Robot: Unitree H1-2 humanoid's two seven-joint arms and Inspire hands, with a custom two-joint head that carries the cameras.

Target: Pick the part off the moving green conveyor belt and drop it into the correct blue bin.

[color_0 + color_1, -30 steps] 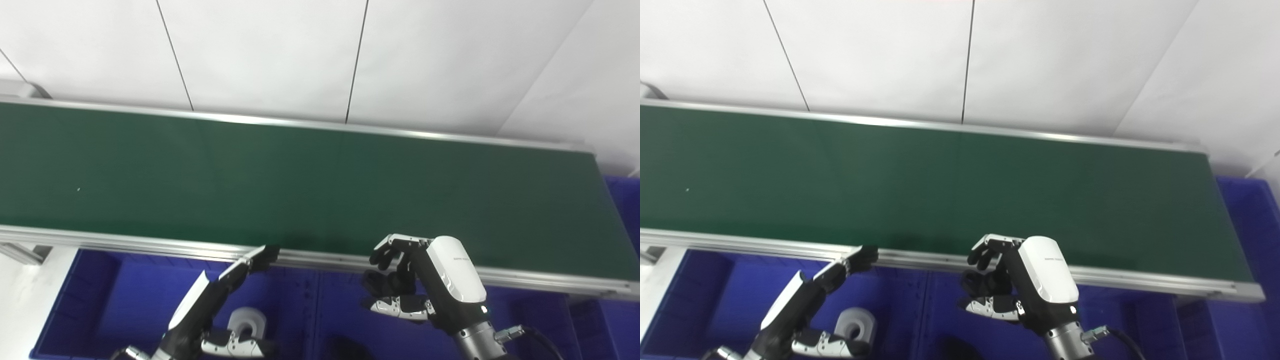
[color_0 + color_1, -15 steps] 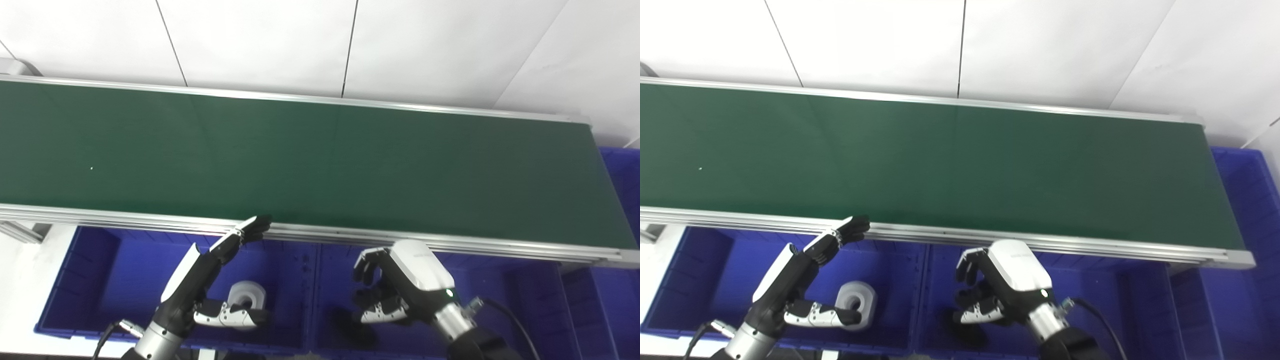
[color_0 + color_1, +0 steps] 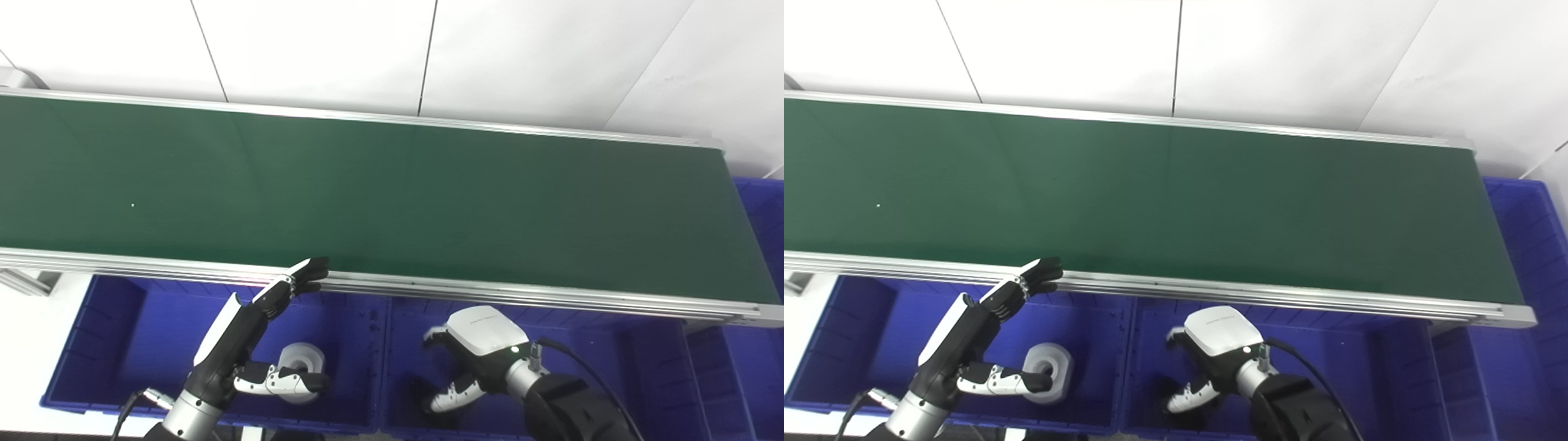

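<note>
Across the upper scene runs the green conveyor belt (image 3: pixel 392 196), bare of any part, with blue bins (image 3: pixel 116 343) set below its near rail to catch drops. Over the middle bin (image 3: pixel 1335 361) the right hand (image 3: pixel 1213 352) hangs palm down, fingers curled toward a dark part (image 3: pixel 1176 398); whether they grip it I cannot tell. The left hand (image 3: pixel 257 343) waits, fingers apart, above a white ring-shaped part (image 3: pixel 303 380) lying in its bin.

Dark part (image 3: pixel 429 392) low in middle blue bin (image 3: pixel 612 361)
</note>
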